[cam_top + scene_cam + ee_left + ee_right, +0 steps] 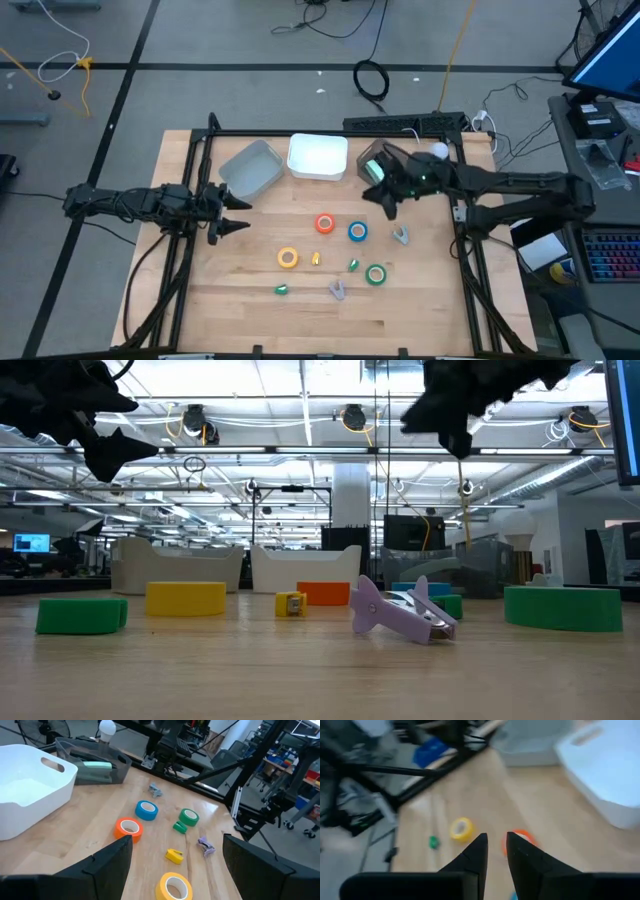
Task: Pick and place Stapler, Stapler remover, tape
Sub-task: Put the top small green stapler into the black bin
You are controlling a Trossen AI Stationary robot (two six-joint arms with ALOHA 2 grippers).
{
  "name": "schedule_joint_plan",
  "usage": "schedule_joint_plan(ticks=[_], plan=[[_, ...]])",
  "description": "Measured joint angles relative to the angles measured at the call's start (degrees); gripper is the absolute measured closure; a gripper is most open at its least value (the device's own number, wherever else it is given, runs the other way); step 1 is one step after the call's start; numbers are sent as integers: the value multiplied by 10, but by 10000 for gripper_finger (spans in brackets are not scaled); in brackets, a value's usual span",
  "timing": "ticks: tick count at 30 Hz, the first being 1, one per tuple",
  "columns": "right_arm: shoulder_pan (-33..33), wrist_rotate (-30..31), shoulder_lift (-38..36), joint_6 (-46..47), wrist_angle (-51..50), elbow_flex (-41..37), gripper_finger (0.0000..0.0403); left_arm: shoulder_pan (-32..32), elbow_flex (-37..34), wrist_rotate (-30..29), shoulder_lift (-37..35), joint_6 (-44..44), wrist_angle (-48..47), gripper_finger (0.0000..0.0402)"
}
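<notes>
Four tape rolls lie flat on the wooden table (200,300): orange (325,224), blue (357,232), yellow (288,257) and green (375,274). One grey staple remover (400,235) lies right of the blue roll, and a purple one lies near the front. A pale green stapler (97,765) rests in the dark bin (375,160). My right gripper (387,203) hovers beside that bin, high above the rolls. In the right wrist view its fingers (495,840) stand a narrow gap apart with nothing between them. My left gripper (240,215) waits open at the table's left.
A grey bin (250,165) and a white bin (318,157) stand along the far edge, left of the dark bin. Small yellow (315,259) and green (353,264) pieces lie among the rolls, and another green piece (282,290) lies nearer the front.
</notes>
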Motion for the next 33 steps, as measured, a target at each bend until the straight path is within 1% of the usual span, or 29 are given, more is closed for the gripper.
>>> schedule_joint_plan(ticks=[2,7,11,13,17,27,33], plan=[[27,0,13,0,39,0,343,0,0,-1,0,-1,0,91],[78,-3,56,-8,93,0,344,0,0,-1,0,-2,-1,91],[107,-47,101,-25,129,1,344,0,0,0,0,-26,-1,91],[118,-64,119,-43,124,4,344,0,0,-1,0,-33,-1,91],[130,-91,156,-99,85,25,344,0,0,-1,0,-36,-4,91],[154,-89,244,-327,-92,140,344,0,0,-1,0,-46,-4,91],[169,-82,287,-421,-125,178,344,0,0,-1,0,-46,-4,91]])
